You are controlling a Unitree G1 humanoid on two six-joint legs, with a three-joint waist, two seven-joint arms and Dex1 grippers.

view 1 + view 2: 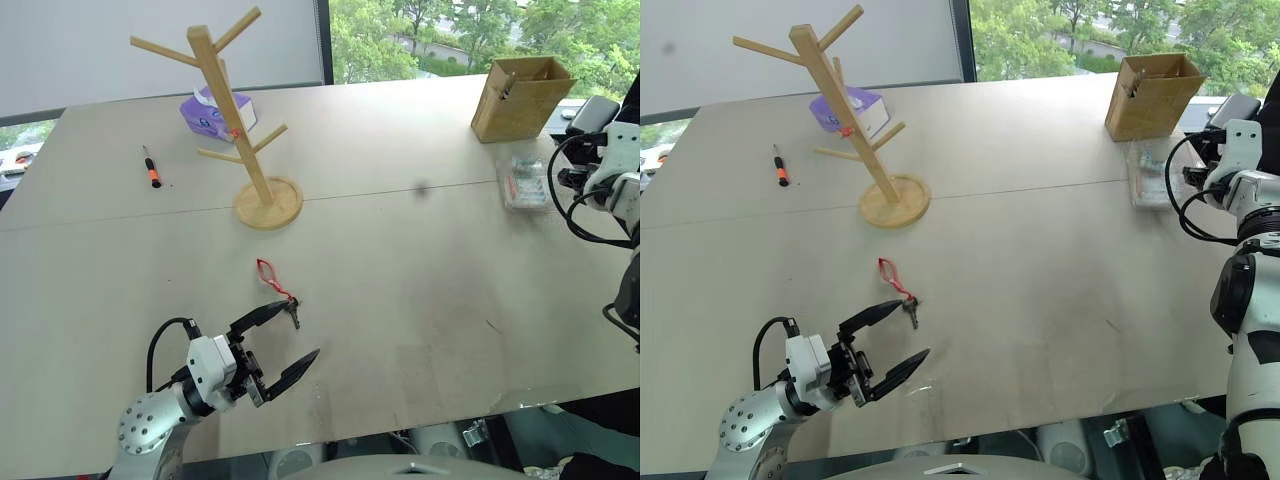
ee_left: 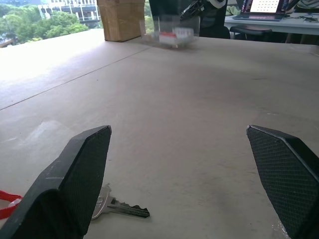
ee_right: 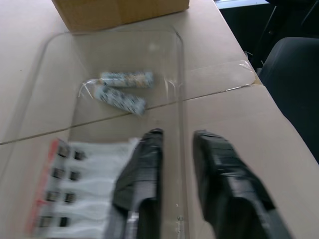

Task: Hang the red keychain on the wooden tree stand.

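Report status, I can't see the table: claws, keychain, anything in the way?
Left claw open, empty, beside the red cord keychain with its dark key, flat on the table. Right claw slightly parted over clear plastic tray. Light-wood tree stand unobstructed.

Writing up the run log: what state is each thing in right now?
Keychain: flat on the table, not hung, key end at the left gripper's far finger.
Tree stand: upright, pegs bare.
Left gripper: jaws wide open, holding nothing.
Right gripper: jaws slightly apart, over the clear tray, holding nothing.
Box: upright, top open.
Screwdriver: lying flat.
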